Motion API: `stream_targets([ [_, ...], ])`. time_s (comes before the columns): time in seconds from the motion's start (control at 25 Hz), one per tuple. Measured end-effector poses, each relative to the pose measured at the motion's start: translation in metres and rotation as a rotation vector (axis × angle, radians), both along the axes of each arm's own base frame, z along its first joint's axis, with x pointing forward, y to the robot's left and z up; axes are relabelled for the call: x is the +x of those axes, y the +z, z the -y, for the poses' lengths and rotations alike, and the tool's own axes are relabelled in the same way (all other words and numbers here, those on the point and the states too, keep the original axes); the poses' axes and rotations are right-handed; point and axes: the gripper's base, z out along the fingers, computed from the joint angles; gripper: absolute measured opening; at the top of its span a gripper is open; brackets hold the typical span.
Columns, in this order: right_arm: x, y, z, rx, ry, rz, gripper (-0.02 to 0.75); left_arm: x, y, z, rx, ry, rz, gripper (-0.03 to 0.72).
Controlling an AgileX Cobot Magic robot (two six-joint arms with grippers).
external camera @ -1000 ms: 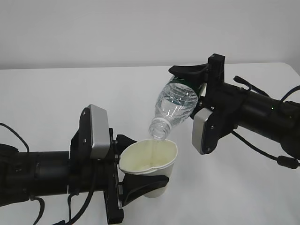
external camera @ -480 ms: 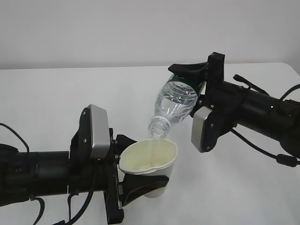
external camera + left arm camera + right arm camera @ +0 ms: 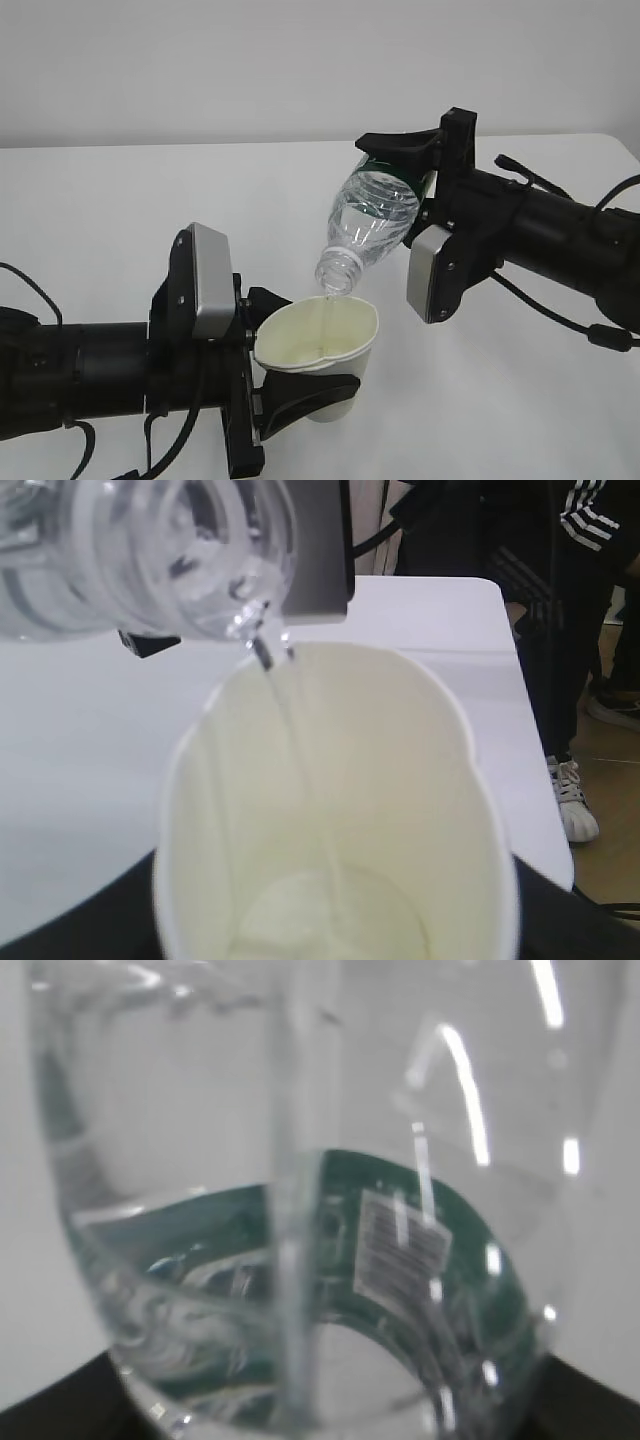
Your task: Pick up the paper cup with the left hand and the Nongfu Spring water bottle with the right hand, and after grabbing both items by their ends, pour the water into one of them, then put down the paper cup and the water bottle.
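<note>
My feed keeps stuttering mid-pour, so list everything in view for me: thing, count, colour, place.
paper cup: one, white with cream inside, rim squeezed out of round, held above the table at lower centre.
water bottle: one, clear with dark green label, capless, tilted neck-down over the cup.
water: thin clear stream from bottle mouth into cup; some pooled at the cup's bottom.
table: one, white.
person: one, dark clothes, white shoes, standing beyond the table.
left claw: black, closed on the cup.
right claw: black, closed on the bottle's base end.
</note>
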Motion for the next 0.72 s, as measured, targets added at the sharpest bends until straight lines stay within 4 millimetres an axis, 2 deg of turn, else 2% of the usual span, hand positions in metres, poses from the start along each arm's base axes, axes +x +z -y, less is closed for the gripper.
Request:
stream_targets([
  [0.72, 0.0000, 0.0000, 0.0000, 0.000, 0.000, 0.000, 0.459, 0.0002, -0.0010, -0.0003, 0.011, 0.003, -0.002, 0.419],
])
